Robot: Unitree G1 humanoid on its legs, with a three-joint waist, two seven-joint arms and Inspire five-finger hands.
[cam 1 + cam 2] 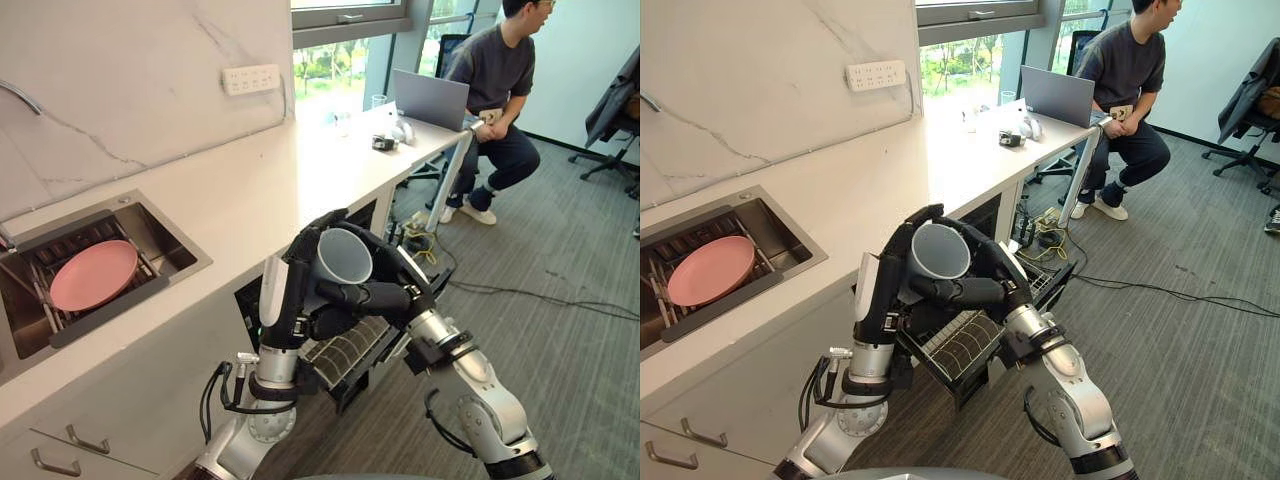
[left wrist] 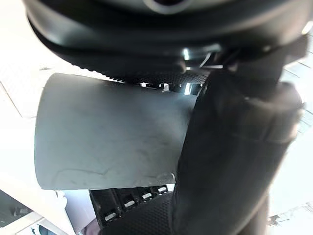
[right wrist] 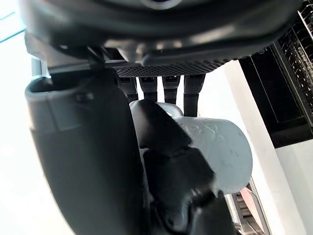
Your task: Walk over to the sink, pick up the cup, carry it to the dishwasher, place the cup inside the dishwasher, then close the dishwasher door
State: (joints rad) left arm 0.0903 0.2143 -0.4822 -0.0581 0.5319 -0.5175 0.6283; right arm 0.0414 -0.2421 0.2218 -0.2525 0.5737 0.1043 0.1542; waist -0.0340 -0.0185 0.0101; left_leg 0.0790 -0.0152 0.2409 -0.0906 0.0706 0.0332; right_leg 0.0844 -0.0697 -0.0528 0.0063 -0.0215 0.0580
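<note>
We hold cup point(image 1: 343, 256) with both hands: left hand point(image 1: 293, 285) and right hand point(image 1: 365, 296), fingers clasped round it, above pulled-out dishwasher rack point(image 1: 345, 352). Risk: uneven release between hands; cup tips, misses rack, falls to floor point(image 1: 560, 380).

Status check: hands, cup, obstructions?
Left hand, right hand both shut on cup. Cup above pulled-out dishwasher rack. Person seated beyond counter, apart.
</note>
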